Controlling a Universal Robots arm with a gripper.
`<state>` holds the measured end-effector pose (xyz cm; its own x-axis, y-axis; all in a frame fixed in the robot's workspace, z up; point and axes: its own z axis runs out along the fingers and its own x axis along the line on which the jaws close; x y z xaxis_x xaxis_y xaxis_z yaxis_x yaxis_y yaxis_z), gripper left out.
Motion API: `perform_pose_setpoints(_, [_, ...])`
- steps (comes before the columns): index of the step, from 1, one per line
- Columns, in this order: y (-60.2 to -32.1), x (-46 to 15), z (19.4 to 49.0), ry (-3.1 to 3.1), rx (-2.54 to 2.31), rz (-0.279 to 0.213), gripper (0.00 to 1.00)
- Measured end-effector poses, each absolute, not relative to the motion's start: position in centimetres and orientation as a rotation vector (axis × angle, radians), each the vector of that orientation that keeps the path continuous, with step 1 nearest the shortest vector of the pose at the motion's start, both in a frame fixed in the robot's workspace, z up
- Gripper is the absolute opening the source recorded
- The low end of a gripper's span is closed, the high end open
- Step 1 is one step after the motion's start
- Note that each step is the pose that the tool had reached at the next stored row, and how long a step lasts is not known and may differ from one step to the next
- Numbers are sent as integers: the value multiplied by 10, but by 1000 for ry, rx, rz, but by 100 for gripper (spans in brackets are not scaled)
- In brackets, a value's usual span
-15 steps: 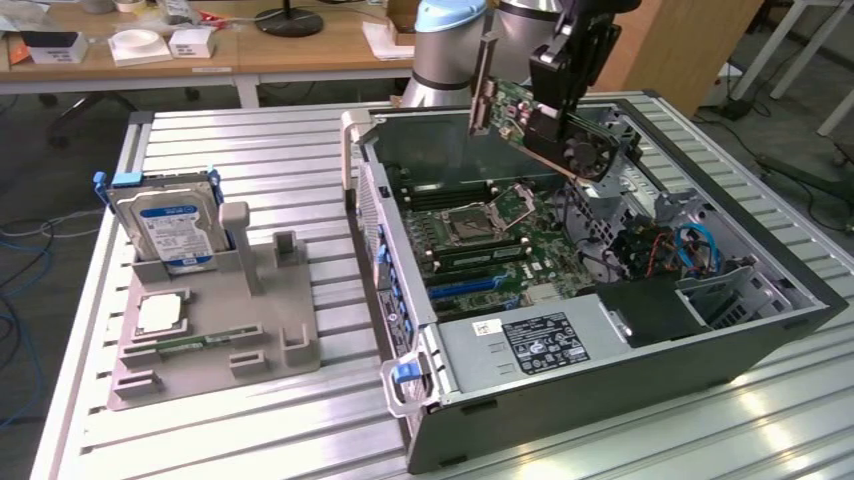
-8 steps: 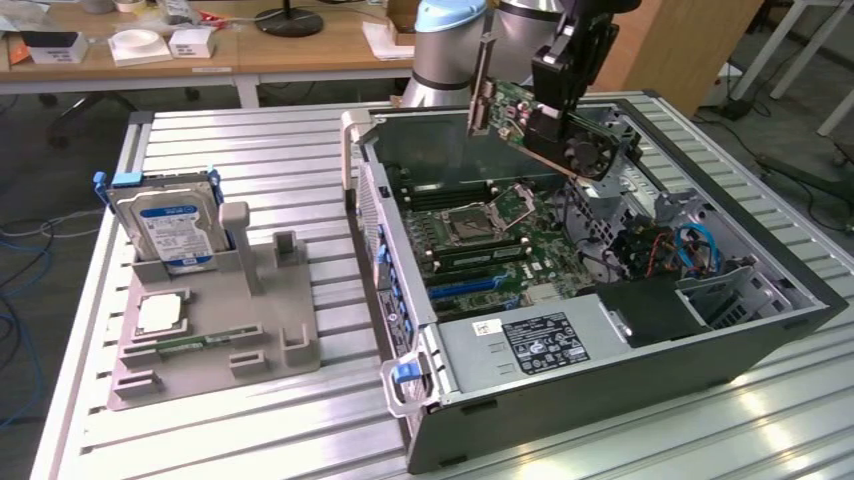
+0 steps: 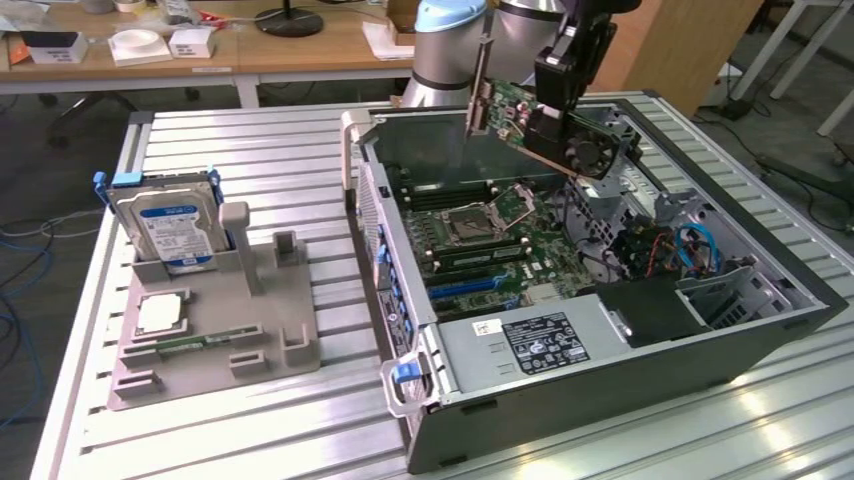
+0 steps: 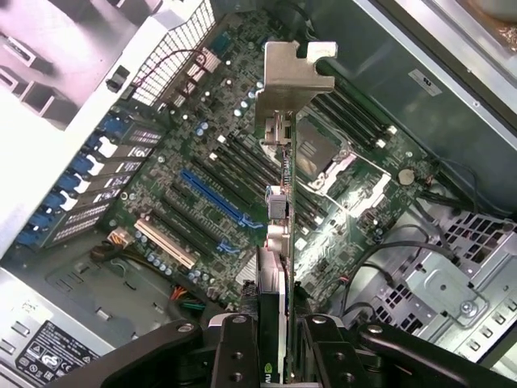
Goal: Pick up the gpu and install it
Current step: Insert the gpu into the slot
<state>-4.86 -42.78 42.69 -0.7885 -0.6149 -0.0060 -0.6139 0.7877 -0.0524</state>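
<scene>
The tool was clamped on the gpu, which hung tilted, edge-down, above the open computer case. Its long axis ran away from the tool, bracket farthest, over the motherboard.

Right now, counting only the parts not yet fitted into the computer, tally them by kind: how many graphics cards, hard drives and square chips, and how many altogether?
gpu, held over the open case: 1
hard drive, upright in the grey stand: 1
square silver chip, on the grey stand: 1
Total: 3
</scene>
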Motion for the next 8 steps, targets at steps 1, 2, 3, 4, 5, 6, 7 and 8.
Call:
perform_pose_setpoints(1, [-428,-49,427,2946,-1021,-74,26])
perform_pose_setpoints(2, [-428,-49,427,2943,-1029,-74,26])
perform_pose_setpoints(3, [-428,-49,427,2940,-1038,-74,26])
perform_pose_setpoints(4, [-428,-49,427,2937,-1046,-74,26])
perform_pose_setpoints(5, [-428,-49,427,2934,-1054,-74,26])
perform_pose_setpoints(6, [-428,-49,427,2931,-1062,-74,26])
perform_pose_setpoints(7, [-428,-49,427,2928,-1069,-74,26])
perform_pose_setpoints(8, [-428,-49,427,2925,-1077,-73,26])
